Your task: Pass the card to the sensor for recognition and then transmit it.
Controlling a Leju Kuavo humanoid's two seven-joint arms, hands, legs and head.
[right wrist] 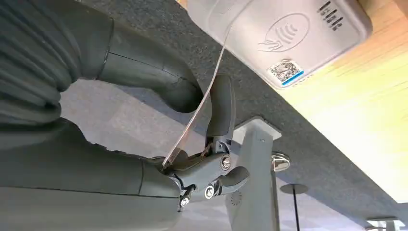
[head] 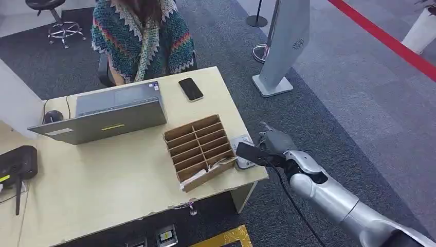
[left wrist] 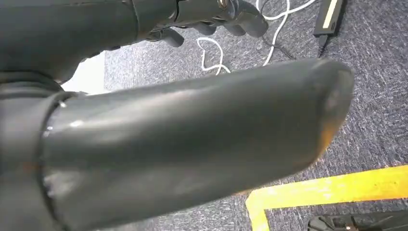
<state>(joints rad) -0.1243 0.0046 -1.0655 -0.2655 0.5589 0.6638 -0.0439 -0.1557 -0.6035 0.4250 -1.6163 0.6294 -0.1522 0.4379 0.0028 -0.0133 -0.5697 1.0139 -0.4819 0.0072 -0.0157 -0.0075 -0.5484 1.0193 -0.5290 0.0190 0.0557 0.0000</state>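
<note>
My right hand [head: 275, 146] pinches a thin pale card [head: 252, 153] between its thumb and a finger, at the desk's right front corner. The card's far edge hangs over the white card sensor [head: 243, 140] that lies on that corner. In the right wrist view the card [right wrist: 202, 103] shows edge-on, bowed between thumb and finger, just short of the sensor [right wrist: 284, 36] with its wave symbol and small code label. My left hand [left wrist: 207, 19] hangs low over the carpet with its fingers curled in and nothing in them.
A cardboard divider box [head: 199, 151] stands beside the sensor. An open laptop [head: 108, 116], a phone [head: 191, 89] and a black router [head: 18, 163] lie on the desk [head: 113, 180]. A person in a patterned shawl [head: 144, 38] sits behind it. A grey kiosk stand [head: 280, 51] is on the right.
</note>
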